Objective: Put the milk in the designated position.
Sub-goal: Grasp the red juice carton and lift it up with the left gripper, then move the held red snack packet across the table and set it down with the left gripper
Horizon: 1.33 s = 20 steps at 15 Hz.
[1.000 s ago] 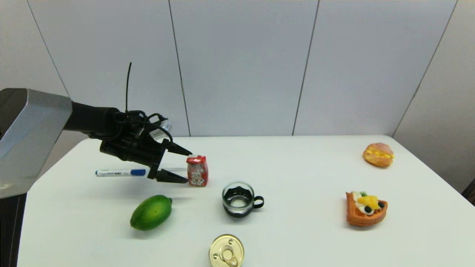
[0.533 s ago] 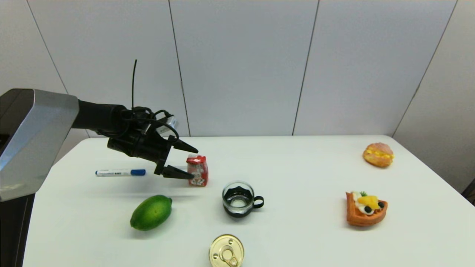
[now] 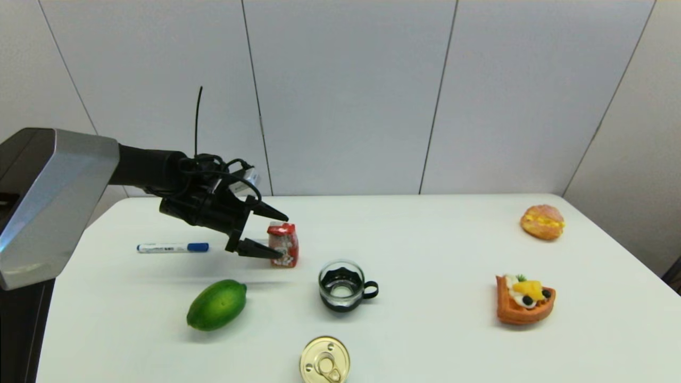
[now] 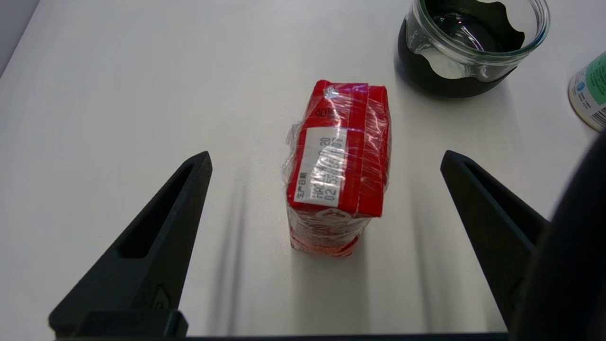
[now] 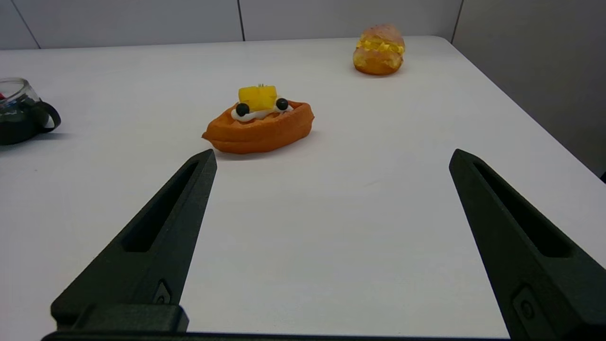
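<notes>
I have the left gripper [image 3: 279,235] opened wide, one finger on each side of the milk [image 3: 282,244], and neither finger touches it. The milk stands upright on the white table [image 3: 425,239], and its plastic wrap looks slippery to me. From the carton, the glass cup [image 3: 343,284] is near at about 4 o'clock and the green fruit [image 3: 217,304] farther at 7 o'clock. If I close while the carton is off centre, one finger may push it first and tip it toward the cup. The wrap could also slide in the grip. The right gripper [image 5: 331,158] is parked, also wide open, near the waffle [image 5: 259,124].
</notes>
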{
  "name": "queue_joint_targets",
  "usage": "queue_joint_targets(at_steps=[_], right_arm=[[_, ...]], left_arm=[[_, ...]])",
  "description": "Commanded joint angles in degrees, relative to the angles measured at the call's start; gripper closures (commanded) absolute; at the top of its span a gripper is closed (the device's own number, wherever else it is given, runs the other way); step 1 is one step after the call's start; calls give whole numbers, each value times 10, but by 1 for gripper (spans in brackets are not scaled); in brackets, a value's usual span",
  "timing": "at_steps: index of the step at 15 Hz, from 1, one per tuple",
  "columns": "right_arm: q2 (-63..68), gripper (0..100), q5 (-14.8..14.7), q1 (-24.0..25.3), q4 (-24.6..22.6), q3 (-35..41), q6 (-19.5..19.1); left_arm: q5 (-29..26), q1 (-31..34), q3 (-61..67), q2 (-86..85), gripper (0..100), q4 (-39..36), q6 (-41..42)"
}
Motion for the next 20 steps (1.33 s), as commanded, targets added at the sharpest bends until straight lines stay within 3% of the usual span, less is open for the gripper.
queue_joint_targets(at_steps=[1,2,14,18,20], right_arm=[[1,0,0,0,0,0,1],[1,0,0,0,0,0,0],[1,0,0,0,0,0,0],[1,0,0,0,0,0,0],[1,0,0,0,0,0,0]], left_arm=[[-2,-2,0,4,0,2,4],[-2,-3,1,6,100,2,5],[0,-4,-1,4,100,2,3],[6,-1,5,-90,100,0,-77],[22,40,11,-135,100,-6,-106]])
